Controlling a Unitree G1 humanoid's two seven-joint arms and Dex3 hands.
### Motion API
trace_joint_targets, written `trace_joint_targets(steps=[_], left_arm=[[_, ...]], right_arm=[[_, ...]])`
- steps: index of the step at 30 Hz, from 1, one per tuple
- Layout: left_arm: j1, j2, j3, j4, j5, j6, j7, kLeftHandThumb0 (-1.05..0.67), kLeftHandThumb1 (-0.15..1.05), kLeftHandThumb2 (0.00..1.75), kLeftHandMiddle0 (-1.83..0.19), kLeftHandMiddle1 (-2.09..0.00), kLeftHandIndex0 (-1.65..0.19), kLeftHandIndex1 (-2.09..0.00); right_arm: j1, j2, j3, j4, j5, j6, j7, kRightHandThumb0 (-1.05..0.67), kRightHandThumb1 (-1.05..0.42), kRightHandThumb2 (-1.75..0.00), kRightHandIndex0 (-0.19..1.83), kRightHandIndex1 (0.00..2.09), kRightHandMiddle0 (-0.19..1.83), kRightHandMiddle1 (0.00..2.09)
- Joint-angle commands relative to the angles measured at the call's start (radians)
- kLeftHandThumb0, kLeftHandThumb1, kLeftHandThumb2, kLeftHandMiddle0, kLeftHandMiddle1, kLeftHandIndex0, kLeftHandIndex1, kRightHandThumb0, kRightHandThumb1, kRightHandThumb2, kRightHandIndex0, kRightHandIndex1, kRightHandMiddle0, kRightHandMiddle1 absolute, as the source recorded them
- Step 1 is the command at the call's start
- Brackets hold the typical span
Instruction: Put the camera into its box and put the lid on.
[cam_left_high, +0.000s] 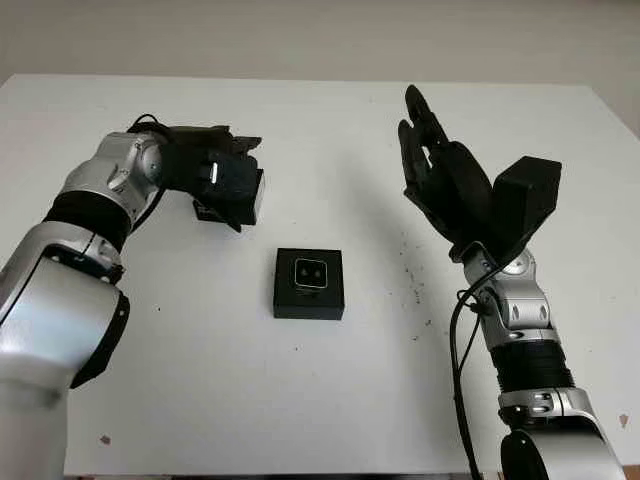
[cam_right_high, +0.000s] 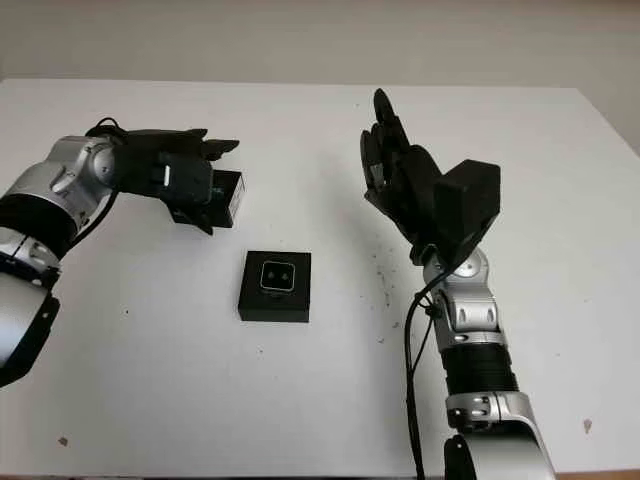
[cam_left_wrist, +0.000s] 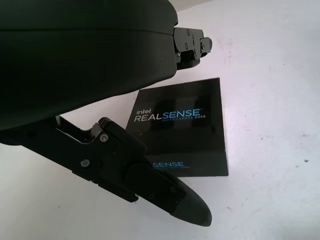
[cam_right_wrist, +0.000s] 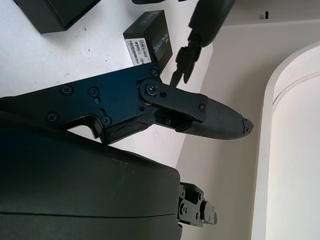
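While the camera (cam_left_high: 309, 272) sits in its box (cam_left_high: 309, 300) at centre, the left robot hand (cam_left_high: 222, 180) hovers unclosed over the lid (cam_left_high: 243, 197) at ten o'clock; grip its edges squarely. Right robot hand (cam_left_high: 440, 175) open, raised at three o'clock.

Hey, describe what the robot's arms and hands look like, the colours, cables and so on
Both arms have silver metal segments with black bands at the joints. The left hand and right hand are matte black, with two chunky fingers fixed by visible screws. A boxy black module sits at the right wrist, and thin black cables loop along both forearms.
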Motion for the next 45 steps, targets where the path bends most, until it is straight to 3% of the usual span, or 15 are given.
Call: trace_joint_targets(steps=[1,14,17,20,22,23,25,26,28,31,36,45], left_arm=[[-0.038,-0.004,-0.021,0.016,0.018,-0.009,0.020,-0.61,0.77,0.05,0.09,-0.06,0.07,-0.06],[-0.017,-0.028,-0.056,0.071,0.040,0.062,0.066,-0.48,0.76,0.06,0.17,-0.04,0.02,-0.06],[-0.011,-0.030,-0.047,0.075,0.031,0.069,0.073,-0.42,0.78,0.06,0.12,-0.07,-0.01,-0.07],[0.001,-0.035,0.011,0.078,-0.040,0.067,0.060,-0.31,0.79,0.06,0.01,-0.08,-0.09,-0.08],[0.005,-0.036,0.026,0.079,-0.066,0.069,0.059,-0.29,0.81,0.06,-0.18,-0.19,-0.19,-0.13],[0.008,-0.035,0.028,0.077,-0.071,0.064,0.063,-0.30,0.83,0.06,-0.17,-0.40,-0.23,-0.16],[0.012,-0.031,0.026,0.075,-0.075,0.056,0.075,-0.30,0.85,0.06,-0.13,-0.92,-0.32,-0.40],[0.014,-0.031,0.025,0.075,-0.076,0.055,0.080,-0.31,0.87,0.05,-0.13,-1.04,-0.27,-0.62],[0.017,-0.028,0.027,0.073,-0.080,0.057,0.089,-0.31,0.91,0.06,-0.18,-1.06,-0.22,-1.01],[0.021,-0.025,0.033,0.072,-0.089,0.061,0.094,-0.29,0.96,0.06,-0.25,-0.95,-0.24,-1.23],[0.028,-0.023,0.056,0.066,-0.115,0.078,0.096,-0.29,0.98,0.05,-0.17,-1.17,-0.18,-1.39],[0.037,0.001,0.042,0.051,-0.101,0.062,0.134,-0.38,0.95,0.05,-0.13,-1.39,-0.10,-1.44]], right_arm=[[0.006,0.001,0.002,-0.027,-0.003,0.002,-0.003,-0.68,-1.05,-0.70,-0.19,0.04,-0.18,0.04],[0.036,0.006,0.007,-0.064,-0.006,0.013,-0.006,-0.63,-1.05,-0.73,-0.19,0.02,-0.19,0.01],[0.040,0.009,0.007,-0.060,-0.007,0.000,-0.005,-0.62,-1.05,-0.73,-0.19,0.02,-0.18,0.02],[0.040,0.013,0.009,-0.057,-0.015,-0.005,-0.013,-0.62,-1.05,-0.72,-0.18,0.03,-0.17,0.03],[0.040,0.014,0.010,-0.055,-0.019,-0.011,-0.014,-0.62,-1.05,-0.72,-0.18,0.04,-0.17,0.04],[0.041,0.016,0.010,-0.055,-0.020,-0.011,-0.015,-0.62,-1.05,-0.72,-0.17,0.04,-0.16,0.04],[0.043,0.017,0.010,-0.057,-0.022,-0.014,-0.019,-0.61,-1.05,-0.72,-0.16,0.04,-0.15,0.05],[0.044,0.017,0.010,-0.057,-0.023,-0.016,-0.020,-0.61,-1.05,-0.72,-0.16,0.05,-0.15,0.05],[0.047,0.019,0.008,-0.062,-0.020,-0.013,-0.022,-0.62,-1.05,-0.72,-0.16,0.05,-0.14,0.05],[0.050,0.018,0.007,-0.072,-0.018,-0.008,-0.026,-0.61,-1.05,-0.71,-0.16,0.05,-0.14,0.05],[0.050,0.017,0.006,-0.079,-0.013,0.002,-0.028,-0.60,-1.05,-0.71,-0.17,0.04,-0.16,0.05],[0.053,0.015,0.008,-0.095,-0.015,0.011,-0.030,-0.59,-1.05,-0.72,-0.17,0.05,-0.16,0.05]])
